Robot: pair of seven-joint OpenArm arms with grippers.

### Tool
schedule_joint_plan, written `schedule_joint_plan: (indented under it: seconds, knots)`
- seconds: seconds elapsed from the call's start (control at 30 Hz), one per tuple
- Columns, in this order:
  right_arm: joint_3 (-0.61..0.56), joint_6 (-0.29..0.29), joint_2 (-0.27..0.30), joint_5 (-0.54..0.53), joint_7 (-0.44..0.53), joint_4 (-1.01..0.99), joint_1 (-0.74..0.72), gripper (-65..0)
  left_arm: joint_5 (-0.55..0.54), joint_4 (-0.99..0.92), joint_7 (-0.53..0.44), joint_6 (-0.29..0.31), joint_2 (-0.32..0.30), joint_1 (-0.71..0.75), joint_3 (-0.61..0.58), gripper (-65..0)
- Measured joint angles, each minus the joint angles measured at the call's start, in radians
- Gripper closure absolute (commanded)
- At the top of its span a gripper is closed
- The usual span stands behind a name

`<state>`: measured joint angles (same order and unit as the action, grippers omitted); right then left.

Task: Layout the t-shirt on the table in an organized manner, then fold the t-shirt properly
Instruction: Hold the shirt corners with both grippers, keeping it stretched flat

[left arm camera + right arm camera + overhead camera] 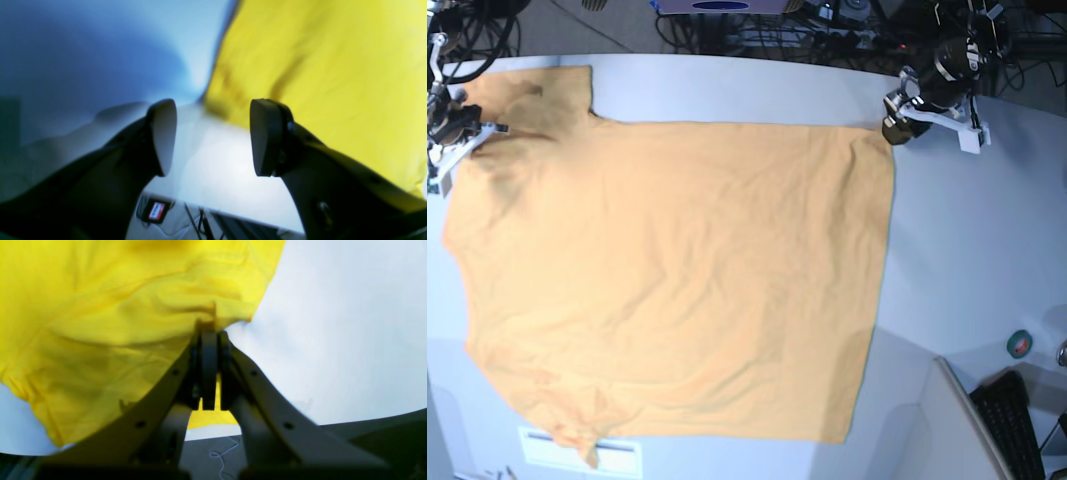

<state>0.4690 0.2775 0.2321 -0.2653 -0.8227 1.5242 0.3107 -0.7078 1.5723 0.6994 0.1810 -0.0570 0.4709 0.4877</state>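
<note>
We see the t-shirt [677, 280] spread nearly flat across the table [987, 230], filling the middle and left of the base view, with wrinkles and a bunched bit at about 7 o'clock. At 10 o'clock, the right gripper [209, 327] is pinched tight on a fold of the cloth's edge. At 2 o'clock, the left gripper [213, 136] stands with jaws apart, holding nothing, just beside the shirt's corner. We judge the layout nearly done; to finish it well, we would tug outward gently and evenly, keeping the cloth low so smoothed parts stay put. A small red-and-white label [156, 211] shows below the table's edge, too blurred to read.
</note>
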Motion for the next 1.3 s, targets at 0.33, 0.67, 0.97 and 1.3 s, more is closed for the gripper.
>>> schedule_joint_plan:
  seconds: [0.33,0.67,0.97,1.3]
  knots:
    - [0.0,0.0,0.002,0.0,0.0,0.0,0.0,0.0,-0.012,-0.091,-0.012,0.06,0.047,-0.027,0.009,-32.9]
    - [0.0,0.0,0.0,0.004,0.001,-0.005,0.022,0.0,-0.012,-0.102,-0.012,0.059,0.077,-0.062,0.006,-32.9]
    - [0.0,0.0,0.001,0.003,0.007,-0.005,0.019,0.0,-0.005,-0.106,-0.011,0.058,0.111,-0.096,0.087,-32.9]
    - [0.0,0.0,0.002,0.003,0.007,-0.005,0.019,0.0,-0.003,-0.006,-0.003,0.1,0.123,0.01,0.109,-32.9]
